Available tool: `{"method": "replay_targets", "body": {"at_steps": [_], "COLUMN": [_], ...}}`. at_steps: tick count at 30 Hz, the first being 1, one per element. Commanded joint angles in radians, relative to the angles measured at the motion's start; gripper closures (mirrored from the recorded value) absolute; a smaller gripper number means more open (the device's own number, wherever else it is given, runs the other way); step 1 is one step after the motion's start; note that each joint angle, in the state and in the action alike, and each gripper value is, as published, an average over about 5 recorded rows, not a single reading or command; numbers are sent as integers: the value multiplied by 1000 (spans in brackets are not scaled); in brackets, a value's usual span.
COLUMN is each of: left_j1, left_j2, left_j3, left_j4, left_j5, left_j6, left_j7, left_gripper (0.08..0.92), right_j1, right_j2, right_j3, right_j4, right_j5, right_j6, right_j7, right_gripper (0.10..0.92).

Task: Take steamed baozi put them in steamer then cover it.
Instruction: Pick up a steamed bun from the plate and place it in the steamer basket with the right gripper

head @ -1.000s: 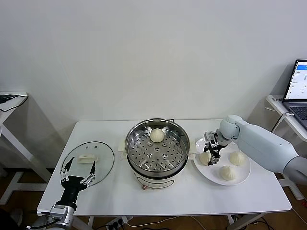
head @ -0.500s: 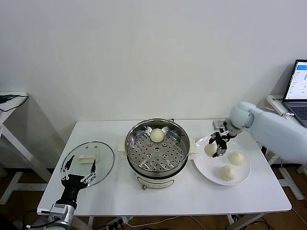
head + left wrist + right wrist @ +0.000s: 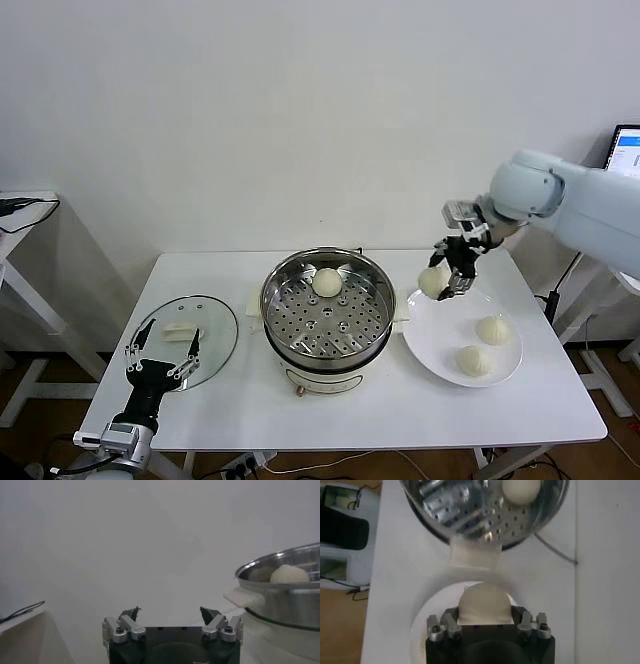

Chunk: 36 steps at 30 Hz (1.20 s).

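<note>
- Head view: the right gripper [image 3: 447,279] is seen raised above the white plate [image 3: 440,345], between the plate and the steamer [image 3: 322,318], with its fingers clamped on one steamed baozi [image 3: 432,282] that hangs clear of the plate.
- Two more baozi are seen lying on the plate: one [image 3: 494,329] toward the far right side and one [image 3: 473,360] nearer the front edge.
- A fourth baozi [image 3: 327,282] is seen resting on the perforated tray inside the steamer, toward its back wall.
- The steamer is placed at the middle of the white table [image 3: 350,415] and is uncovered.
- The cover [image 3: 186,340] is laid flat on the table to the left of the steamer, apart from it, with its cream handle [image 3: 181,331] facing up.
- The left gripper [image 3: 160,362] is held raised over the front left of the table, at the near edge of the cover, with its fingers spread apart and nothing between them.
- Right wrist view: the held baozi [image 3: 484,603] is seen gripped between the fingers, above the plate rim [image 3: 422,625], with the steamer's side handle [image 3: 474,556] and the baozi inside the pot [image 3: 521,490] beyond it.
- Left wrist view: the left gripper's fingertips [image 3: 132,613] are shown parted, with the steamer [image 3: 287,597] off to one side.
</note>
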Motion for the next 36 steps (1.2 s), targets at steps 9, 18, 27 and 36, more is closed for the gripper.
{"method": "replay_targets", "body": {"at_steps": [9,18,27,36], "left_j1": [0,-1,-4,-5], "left_j2": [5,7,8,8], "left_j3": [-22,-47,-59,-63], "left_j4": [-10,-7,-6,2], "left_j5": [-5,-14,-19,-20], "left_j6": [2,3,4,4], "left_j7": [1,1,3,3], "left_gripper": [177,177,177,177], "right_j1": [7,-106,-240,-331], "right_j2": [387,552,641,682], "right_j3": [-4,32,69,109], "right_j4": [9,-160,-339,-426], "right_j5": [193,154,81,16], "right_j6": [-194,-197,-179,-161], "right_j7": [101,103,95,84], "right_gripper": [321,321,321,321]}}
